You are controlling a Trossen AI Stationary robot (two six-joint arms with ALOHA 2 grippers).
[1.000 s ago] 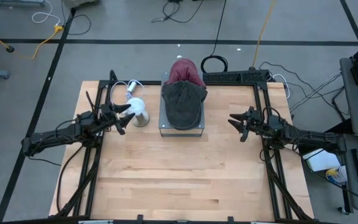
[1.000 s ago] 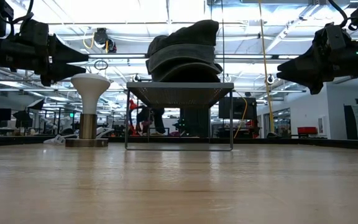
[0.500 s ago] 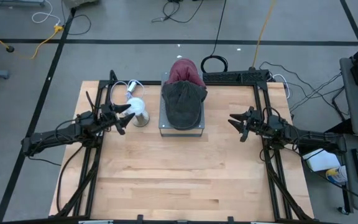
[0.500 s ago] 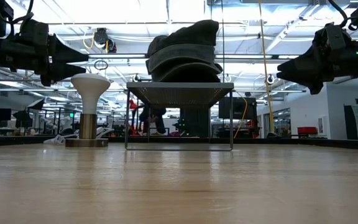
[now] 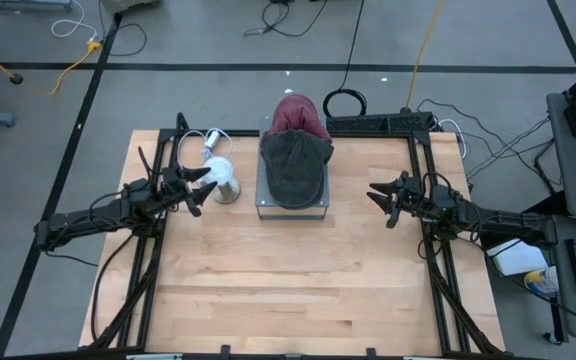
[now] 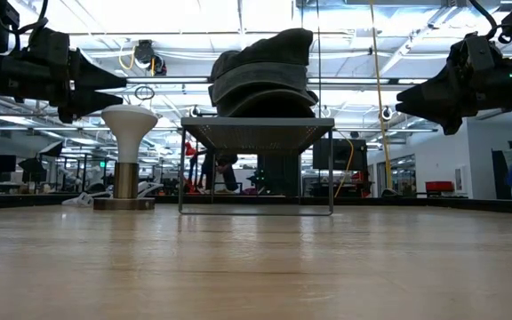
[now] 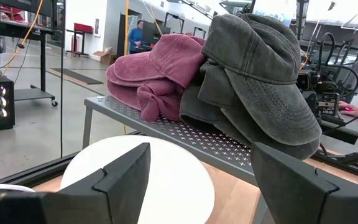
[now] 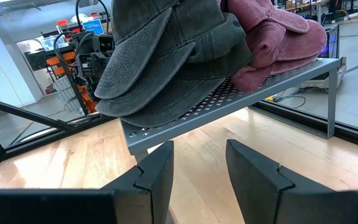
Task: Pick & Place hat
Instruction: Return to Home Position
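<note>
Dark grey caps (image 5: pixel 295 165) lie stacked on a perforated metal rack (image 6: pixel 256 124) at the table's far middle. A dark red hat (image 5: pixel 298 112) lies on the rack behind them. The caps' brims (image 7: pixel 272 106) overhang the rack's near edge. A white mushroom-shaped stand (image 5: pixel 223 175) rests on its round base left of the rack. My left gripper (image 5: pixel 200 185) hovers open and level just left of the stand, its fingers apart (image 7: pixel 199 155) with the stand's white top behind them. My right gripper (image 5: pixel 378 195) hovers open to the right of the rack, pointing at it (image 8: pixel 199 146).
Bare wooden tabletop (image 5: pixel 288 270) stretches from the rack to the near edge. Black frame rails (image 5: pixel 148 270) run along the left and right sides. Cables and a power strip (image 5: pixel 378 122) lie behind the far edge. People move in the room beyond the table.
</note>
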